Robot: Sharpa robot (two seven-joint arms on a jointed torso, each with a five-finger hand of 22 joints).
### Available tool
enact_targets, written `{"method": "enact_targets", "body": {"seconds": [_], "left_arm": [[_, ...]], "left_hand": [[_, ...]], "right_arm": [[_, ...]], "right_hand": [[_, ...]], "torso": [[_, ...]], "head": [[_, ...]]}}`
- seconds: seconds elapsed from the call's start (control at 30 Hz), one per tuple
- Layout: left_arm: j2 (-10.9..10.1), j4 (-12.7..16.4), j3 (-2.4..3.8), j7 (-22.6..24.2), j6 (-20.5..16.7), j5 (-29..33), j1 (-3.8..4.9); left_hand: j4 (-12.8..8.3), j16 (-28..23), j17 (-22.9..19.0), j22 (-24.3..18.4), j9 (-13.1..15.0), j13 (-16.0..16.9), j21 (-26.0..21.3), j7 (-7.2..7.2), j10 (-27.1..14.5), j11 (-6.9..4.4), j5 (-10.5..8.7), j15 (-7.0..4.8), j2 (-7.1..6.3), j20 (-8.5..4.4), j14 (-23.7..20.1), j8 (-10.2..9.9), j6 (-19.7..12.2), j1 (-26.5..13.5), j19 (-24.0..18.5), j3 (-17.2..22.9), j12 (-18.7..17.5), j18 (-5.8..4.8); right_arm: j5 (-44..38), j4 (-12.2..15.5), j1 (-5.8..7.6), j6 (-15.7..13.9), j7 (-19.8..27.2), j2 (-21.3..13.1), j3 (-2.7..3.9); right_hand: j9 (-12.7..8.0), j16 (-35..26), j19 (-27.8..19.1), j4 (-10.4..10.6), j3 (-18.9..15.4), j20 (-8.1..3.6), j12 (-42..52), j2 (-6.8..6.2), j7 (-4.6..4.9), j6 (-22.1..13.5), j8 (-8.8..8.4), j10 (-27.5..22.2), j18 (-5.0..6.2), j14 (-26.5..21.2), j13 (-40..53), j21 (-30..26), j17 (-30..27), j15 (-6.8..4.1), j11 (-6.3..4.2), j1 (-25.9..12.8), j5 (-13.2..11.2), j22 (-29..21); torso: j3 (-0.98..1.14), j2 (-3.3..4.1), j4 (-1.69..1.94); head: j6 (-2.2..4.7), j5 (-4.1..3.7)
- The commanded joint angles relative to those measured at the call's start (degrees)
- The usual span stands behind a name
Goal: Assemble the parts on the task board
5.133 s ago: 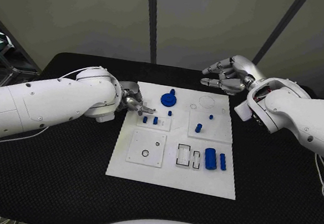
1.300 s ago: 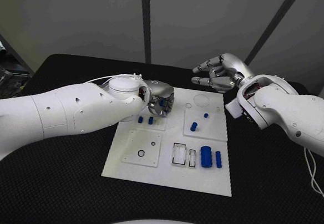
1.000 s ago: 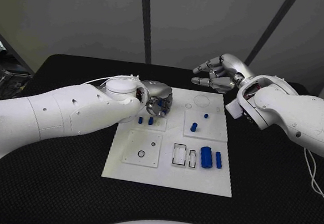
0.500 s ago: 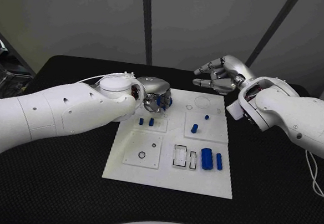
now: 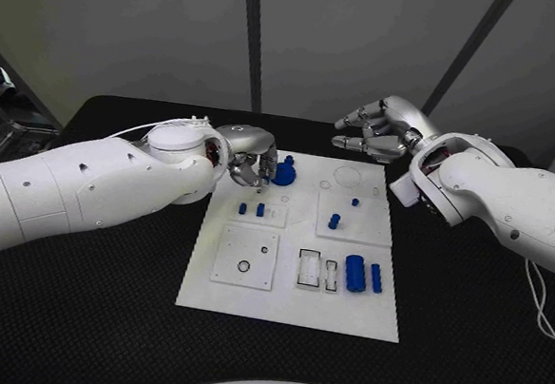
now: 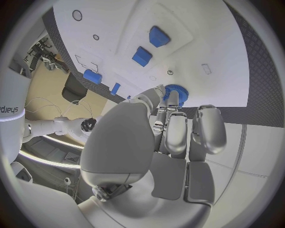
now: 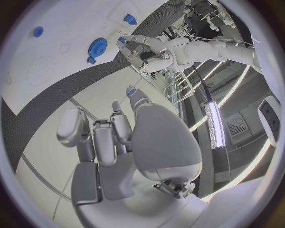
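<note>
Task board (image 5: pixel 345 311), blue gear (image 5: pixel 285 171) by left hand (image 5: pixel 250 163) fingers (image 6: pixel 172 133)

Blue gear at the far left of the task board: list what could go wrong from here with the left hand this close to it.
1. The left hand has its fingers right at the blue gear; I cannot tell whether they grip it. A loose hold could let it tip or slide.
2. Two small blue pegs stand close by on the task board; a sweep of that arm might knock them.
3. The right hand hovers beyond the board's far edge with fingers curled; both arms moving in together could collide.
</note>
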Motion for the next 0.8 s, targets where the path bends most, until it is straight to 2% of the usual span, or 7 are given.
{"method": "enact_targets", "body": {"seconds": [0.03,0.37,0.8], "left_arm": [[-0.67,0.51,0.08,-0.77,0.62,1.28,0.01],[-1.79,0.9,0.1,-1.17,1.35,1.52,-0.3],[-1.66,0.45,0.1,-1.09,2.19,1.82,-1.15]], "left_hand": [[-0.07,0.17,-0.07,0.6,-0.06,0.06,0.27,0.02,0.35,0.15,-0.14,-0.31,-0.01,-0.01,0.64,-0.31,0.23,-0.58,0.36,0.24,-0.15,-0.43],[-0.11,0.17,-0.17,0.64,-0.12,0.07,0.27,0.02,0.44,0.17,-0.18,-0.29,-0.2,0.0,0.61,-0.43,0.31,-0.99,0.35,0.22,-0.36,-0.43],[-0.11,0.16,-0.24,0.68,-0.17,0.07,0.3,0.02,0.48,0.18,-0.21,-0.28,-0.29,0.01,0.6,-0.53,0.32,-1.27,0.36,0.2,-0.5,-0.44]], "right_arm": [[-0.15,0.02,0.09,0.12,0.41,-0.03,0.03],[-0.15,-0.06,0.08,0.12,0.44,-0.02,0.02],[-0.15,-0.04,0.08,0.12,0.46,-0.05,0.02]], "right_hand": [[-0.08,-0.15,0.05,0.2,0.29,-0.27,-0.08,0.38,-0.07,-0.19,0.31,-0.15,0.67,3.52,0.05,-0.31,4.38,-0.38,-0.17,0.09,0.31,0.08],[-0.08,-0.16,0.05,0.2,0.3,-0.27,-0.08,0.38,-0.07,-0.19,0.32,-0.15,0.67,3.52,0.04,-0.31,4.37,-0.38,-0.17,0.09,0.32,0.08],[-0.08,-0.16,0.05,0.2,0.3,-0.27,-0.08,0.38,-0.07,-0.19,0.32,-0.15,0.67,3.52,0.04,-0.31,4.37,-0.38,-0.17,0.09,0.32,0.08]], "torso": [[-0.04,0.07,-0.04],[0.03,0.07,-0.11],[0.03,0.12,-0.12]], "head": [[-0.01,0.02],[0.02,0.17],[-0.03,0.08]]}}
